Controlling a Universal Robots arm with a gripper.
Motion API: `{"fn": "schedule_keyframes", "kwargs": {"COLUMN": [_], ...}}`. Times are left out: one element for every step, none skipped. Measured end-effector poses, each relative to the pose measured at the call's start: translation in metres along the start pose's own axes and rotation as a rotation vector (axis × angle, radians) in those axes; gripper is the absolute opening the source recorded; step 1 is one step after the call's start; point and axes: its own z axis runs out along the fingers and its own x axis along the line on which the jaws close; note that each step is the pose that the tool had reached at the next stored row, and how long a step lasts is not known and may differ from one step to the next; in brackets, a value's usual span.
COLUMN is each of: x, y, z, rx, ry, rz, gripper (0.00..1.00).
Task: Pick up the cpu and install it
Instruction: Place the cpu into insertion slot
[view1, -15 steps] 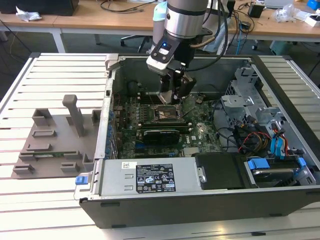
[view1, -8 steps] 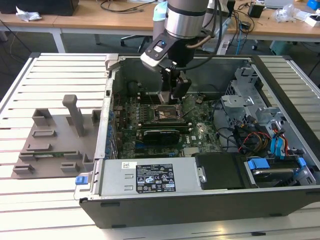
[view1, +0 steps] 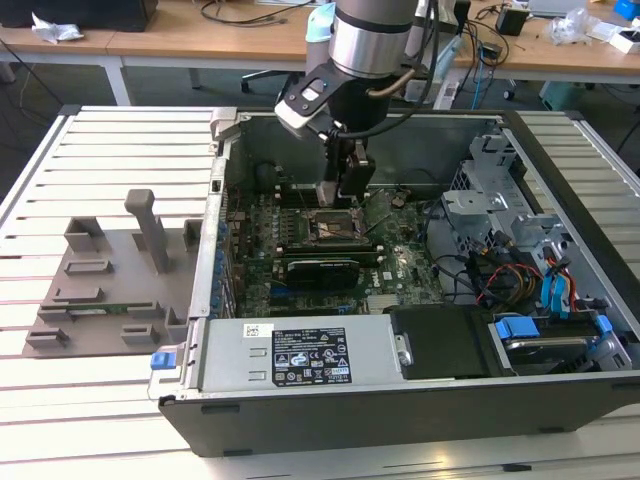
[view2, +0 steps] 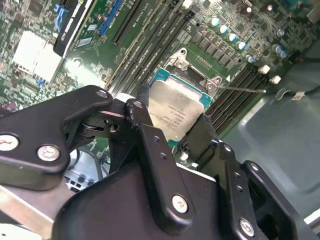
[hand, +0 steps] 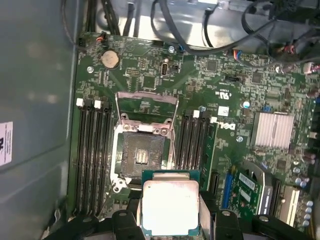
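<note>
We see the gripper (view1: 347, 188) hanging inside the open computer case (view1: 282, 352). Its black metal fingers (view2: 150, 145) are clamped on two opposite edges of the cpu (hand: 170, 207).

In both wrist views the cpu is a flat square with a matte, pale silver lid. The lid carries faint print and is rimmed by a thin green substrate. The chip hangs level above the green motherboard (hand: 150, 80), just beside the near edge of the socket (hand: 144, 156) and not seated in it.

The socket is a dark, finely grained square set in a shiny steel frame. Its hinged load plate (hand: 146, 105) is folded back and open. Long black memory slots (hand: 92, 150) run along both sides of it.

Farther off sit a finned aluminium heat sink (hand: 272, 131) and a round coin cell (hand: 109, 59).

In the exterior view the case lies on a white slatted table (view1: 120, 150). A grey moulded fixture (view1: 110, 280) lies at the exterior view's left.
</note>
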Motion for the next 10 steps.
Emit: {"fn": "schedule_keyframes", "kwargs": {"x": [0.0000,0.0000,0.0000,0.0000,0.0000,0.0000,0.0000,0.0000,-0.0001,0.0000], "y": [0.0000,0.0000,0.0000,0.0000,0.0000,0.0000,0.0000,0.0000,0.0000,0.0000], "z": [0.0000,0.0001,0.0001,0.0001,0.0001,0.0001,0.0001,0.0002,0.0003,0.0005], "rx": [0.0003,0.0009,0.0012,0.0014,0.0014,0.0015,0.0015,-0.0001,-0.0148,-0.0266], "ry": [0.0009,0.0024,0.0034,0.0039,0.0041,0.0042,0.0042,0.0043,0.0030,0.0024], "rz": [0.011,0.030,0.042,0.050,0.051,0.052,0.053,0.053,0.053,0.054], "gripper": [0.55,0.55,0.55,0.55,0.55,0.55,0.55,0.55,0.55,0.55]}}
